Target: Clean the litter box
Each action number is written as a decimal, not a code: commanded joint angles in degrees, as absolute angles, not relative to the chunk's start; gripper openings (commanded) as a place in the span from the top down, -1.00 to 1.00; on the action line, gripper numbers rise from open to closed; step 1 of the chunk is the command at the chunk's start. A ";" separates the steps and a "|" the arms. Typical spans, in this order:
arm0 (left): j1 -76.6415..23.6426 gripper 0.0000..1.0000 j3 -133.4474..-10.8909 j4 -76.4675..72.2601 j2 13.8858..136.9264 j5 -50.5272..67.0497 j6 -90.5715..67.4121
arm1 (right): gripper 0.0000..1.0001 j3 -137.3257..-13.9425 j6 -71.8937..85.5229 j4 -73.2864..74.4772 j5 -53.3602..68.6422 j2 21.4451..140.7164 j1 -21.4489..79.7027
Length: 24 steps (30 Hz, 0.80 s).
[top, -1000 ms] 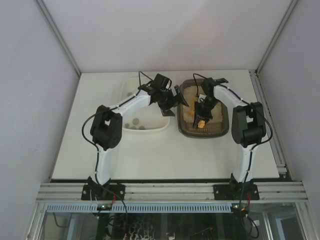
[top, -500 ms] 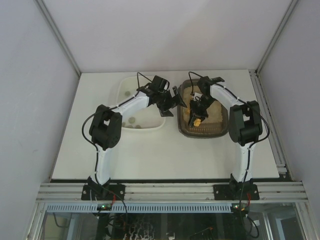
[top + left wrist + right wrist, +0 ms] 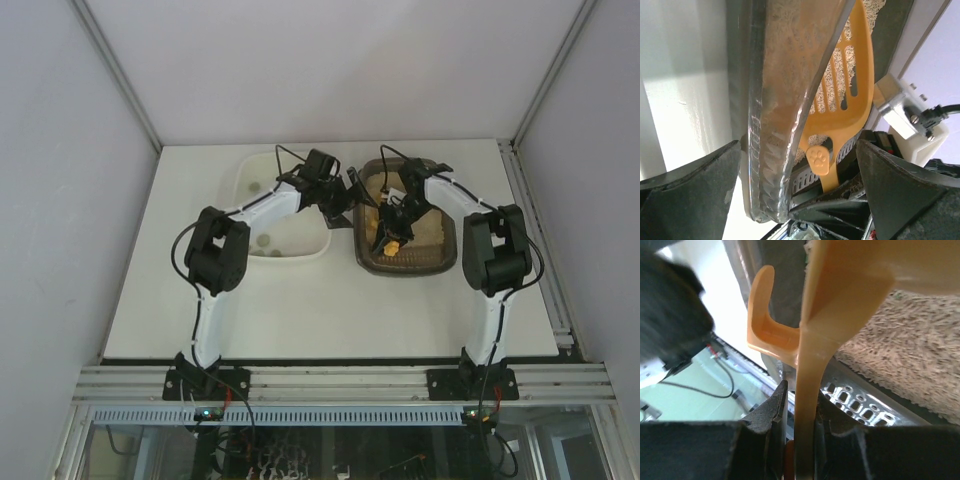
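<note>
The dark brown litter box [image 3: 440, 262] with beige litter sits right of centre. My right gripper [image 3: 390, 222] is over its left half, shut on the handle of the yellow slotted scoop [image 3: 393, 243]. In the right wrist view the handle [image 3: 807, 390] stands pinched between both fingers over the litter [image 3: 910, 355]. My left gripper [image 3: 349, 196] is at the box's left rim, open. In the left wrist view its gripper [image 3: 799, 150] straddles the rim [image 3: 772, 130] without touching it, and the scoop's blade [image 3: 850, 75] lies beyond on the litter.
A white tub [image 3: 255, 255] with several dark clumps stands just left of the litter box, under the left arm. White walls and metal rails enclose the table on three sides.
My left gripper has barely moved, its jaws still around the litter box's left rim. My right gripper has shifted the scoop slightly left in the box.
</note>
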State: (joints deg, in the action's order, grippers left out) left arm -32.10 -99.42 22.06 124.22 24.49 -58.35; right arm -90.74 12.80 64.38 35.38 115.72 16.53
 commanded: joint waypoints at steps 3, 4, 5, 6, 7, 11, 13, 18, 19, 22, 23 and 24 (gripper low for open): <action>-31.25 -1.00 -102.41 18.96 125.38 26.32 -60.95 | 1.00 -81.96 10.57 57.08 55.97 112.86 17.57; -31.15 -0.99 -102.40 18.71 125.54 26.55 -61.34 | 1.00 -81.32 10.60 56.41 57.22 112.33 17.05; -31.09 -0.99 -102.39 18.55 125.57 26.81 -61.74 | 1.00 -80.85 10.74 55.93 57.56 111.67 16.45; -30.99 -0.99 -102.34 18.35 125.61 27.07 -62.16 | 1.00 -80.32 10.91 55.42 57.80 111.10 15.58; -31.00 -0.99 -102.31 17.99 125.66 27.33 -62.47 | 1.00 -79.85 11.04 55.16 57.23 110.61 15.16; -30.86 -0.99 -102.31 17.21 125.52 27.89 -63.04 | 1.00 -78.42 11.43 54.28 56.93 110.98 14.88; -30.87 -0.99 -102.35 16.97 125.46 28.14 -63.09 | 1.00 -77.36 12.45 53.43 55.73 111.91 14.92; -30.89 -0.99 -101.75 16.96 124.80 28.70 -62.57 | 1.00 -71.01 22.15 40.33 56.50 111.35 13.13; -30.87 -0.99 -101.63 16.96 124.69 28.66 -62.51 | 1.00 -69.37 23.72 37.96 57.28 110.82 12.67; -30.82 -0.99 -101.17 16.96 124.53 28.82 -62.05 | 1.00 -68.00 27.13 33.17 59.47 109.66 10.54; -30.70 -0.99 -100.90 16.85 124.40 28.89 -61.91 | 1.00 -67.84 27.84 32.23 60.16 109.34 9.85; -30.60 -0.99 -100.70 16.72 124.27 28.90 -61.70 | 1.00 -67.59 28.42 31.43 60.46 109.07 9.12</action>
